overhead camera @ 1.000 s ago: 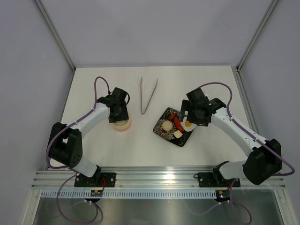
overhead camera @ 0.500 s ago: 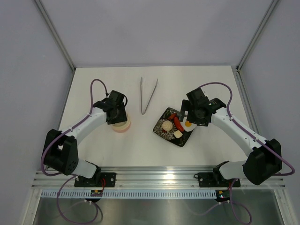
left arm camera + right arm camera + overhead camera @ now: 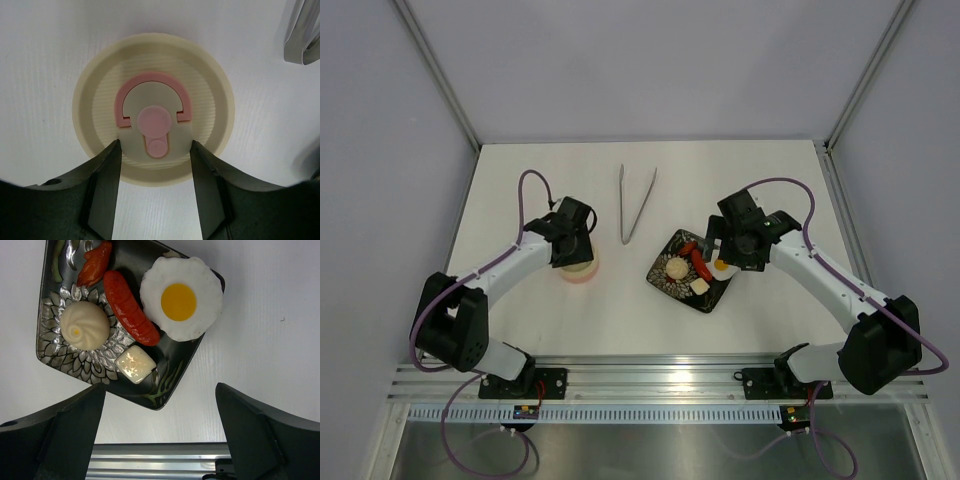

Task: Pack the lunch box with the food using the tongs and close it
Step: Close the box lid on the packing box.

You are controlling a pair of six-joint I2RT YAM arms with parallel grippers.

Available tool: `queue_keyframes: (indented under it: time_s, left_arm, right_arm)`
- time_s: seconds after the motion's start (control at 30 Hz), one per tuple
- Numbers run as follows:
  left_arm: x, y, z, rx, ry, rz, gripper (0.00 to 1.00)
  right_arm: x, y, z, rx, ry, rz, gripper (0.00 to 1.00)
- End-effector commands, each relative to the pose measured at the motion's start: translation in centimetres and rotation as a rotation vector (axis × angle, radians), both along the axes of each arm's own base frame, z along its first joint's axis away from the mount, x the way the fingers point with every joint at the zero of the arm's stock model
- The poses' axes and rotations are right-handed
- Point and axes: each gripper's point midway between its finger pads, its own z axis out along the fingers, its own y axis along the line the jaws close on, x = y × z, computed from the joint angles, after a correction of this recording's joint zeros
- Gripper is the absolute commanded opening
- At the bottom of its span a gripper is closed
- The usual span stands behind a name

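Note:
The lunch box point(image 3: 582, 270), a small round cream tub, stands left of centre with its lid point(image 3: 152, 107) on, showing a pink arc and knob. My left gripper point(image 3: 155, 150) hangs right above it point(image 3: 573, 243), its fingers point(image 3: 107, 170) pressed against both sides of the lid's raised middle tab. The food lies on a black plate point(image 3: 172, 380): fried egg point(image 3: 181, 297), red sausage point(image 3: 130, 307), bun point(image 3: 84, 325), pale cube point(image 3: 135, 364) and carrot point(image 3: 95, 262). My right gripper point(image 3: 160, 390) hovers wide open over the plate's near corner point(image 3: 728, 252). The tongs point(image 3: 637, 203) lie untouched further back.
The tongs' joined end point(image 3: 302, 30) shows at the upper right of the left wrist view, close to the lunch box. A metal rail point(image 3: 160, 460) runs along the table's near edge. Frame posts stand at the far corners.
The left arm has shifted its elbow and wrist a little while its gripper stayed over the lunch box. The lunch box, plate and right arm are unmoved.

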Motion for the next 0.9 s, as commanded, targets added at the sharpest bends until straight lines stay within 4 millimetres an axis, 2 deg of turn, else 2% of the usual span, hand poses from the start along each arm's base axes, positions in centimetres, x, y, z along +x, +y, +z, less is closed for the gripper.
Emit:
queue_keyframes:
  time_s: [0.0,0.17,0.4,0.53,0.57,0.63,0.73,0.87]
  left_arm:
    - [-0.9,0.3,-2.4,0.046,0.086,0.017,0.28]
    - [-0.8,0.2,-2.2,0.061,0.102,0.007,0.28]
    - [-1.2,-0.2,-3.0,0.039,0.117,0.006,0.29]
    - [-1.2,-0.5,-3.3,0.019,0.114,0.0,0.34]
    - [-1.4,-1.0,-3.4,-0.01,0.123,-0.011,0.4]
    - [-1.2,-1.5,-3.5,-0.036,0.117,-0.01,0.41]
    - [-1.4,-2.0,-4.1,-0.052,0.13,-0.013,0.41]
    - [-0.9,-1.6,-3.5,-0.007,0.119,-0.043,0.35]
  right_arm:
    - [0.0,0.0,0.7,0.023,-0.025,-0.013,1.0]
    - [-0.1,0.0,0.7,0.025,-0.026,-0.016,1.0]
    - [-0.4,-0.2,0.7,0.028,-0.029,-0.022,1.0]
    - [-0.6,-0.3,0.7,0.027,-0.028,-0.021,1.0]
    - [-0.6,-0.3,0.7,0.027,-0.03,-0.023,0.99]
    - [-0.6,-0.3,0.6,0.028,-0.029,-0.022,0.99]
    - [-0.6,-0.3,0.6,0.028,-0.028,-0.022,1.0]
    - [-0.7,-0.4,0.5,0.022,-0.029,-0.021,1.0]
